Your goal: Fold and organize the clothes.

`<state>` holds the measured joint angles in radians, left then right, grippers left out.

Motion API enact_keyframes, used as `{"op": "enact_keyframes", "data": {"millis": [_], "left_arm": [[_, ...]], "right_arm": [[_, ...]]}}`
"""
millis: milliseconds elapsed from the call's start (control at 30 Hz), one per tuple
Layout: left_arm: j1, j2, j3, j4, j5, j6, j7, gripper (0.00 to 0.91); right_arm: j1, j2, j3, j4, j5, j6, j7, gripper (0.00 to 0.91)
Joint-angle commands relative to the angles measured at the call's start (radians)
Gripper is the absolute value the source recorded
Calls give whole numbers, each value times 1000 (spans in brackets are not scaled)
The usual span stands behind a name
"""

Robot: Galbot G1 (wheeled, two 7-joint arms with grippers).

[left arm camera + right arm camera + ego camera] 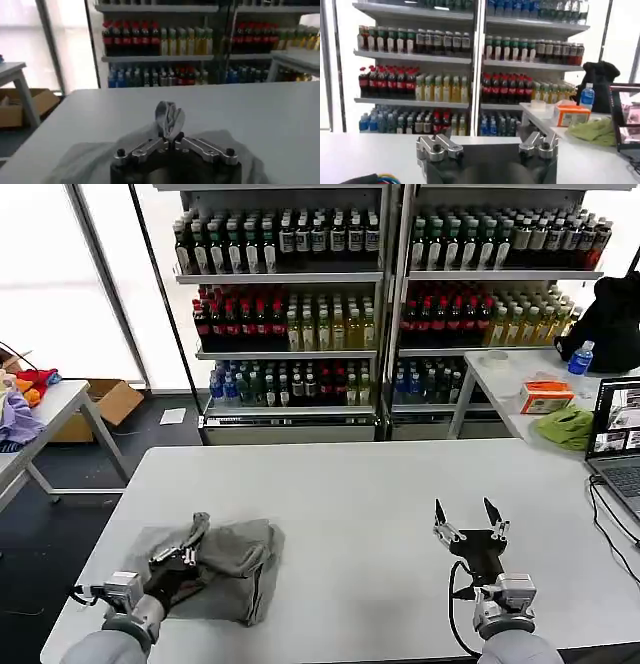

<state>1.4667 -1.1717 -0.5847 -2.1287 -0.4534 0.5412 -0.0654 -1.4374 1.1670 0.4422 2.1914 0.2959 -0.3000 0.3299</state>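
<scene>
The left gripper (192, 536) pinches a fold of the crumpled grey cotton shirt (225, 569) between closed fingers — mid-fold, likely needing a carry-over next — while the right gripper (466, 519) waits, fingers wide.

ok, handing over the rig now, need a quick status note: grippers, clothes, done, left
Left gripper: shut on a pinched-up fold of the grey shirt, lifted slightly over the table's near-left area.
Right gripper: fingers open, holding nothing, hovering over bare table at near right.
Done: shirt bunched and partly gathered, not a neat fold.
Left: finish folding, flatten, set it tidy.
</scene>
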Motion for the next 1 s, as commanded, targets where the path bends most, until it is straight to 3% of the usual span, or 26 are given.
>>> {"op": "enact_keyframes", "data": {"millis": [33,1000], "left_arm": [[-47,-44,86,6,-21,32,-19,0],[-37,-134,118,58,40,6,48,10]], "right_arm": [[8,17,-42,-6,-15,-10,-2,907],[-7,12,-43,-16,-31,7,-13,907]]}}
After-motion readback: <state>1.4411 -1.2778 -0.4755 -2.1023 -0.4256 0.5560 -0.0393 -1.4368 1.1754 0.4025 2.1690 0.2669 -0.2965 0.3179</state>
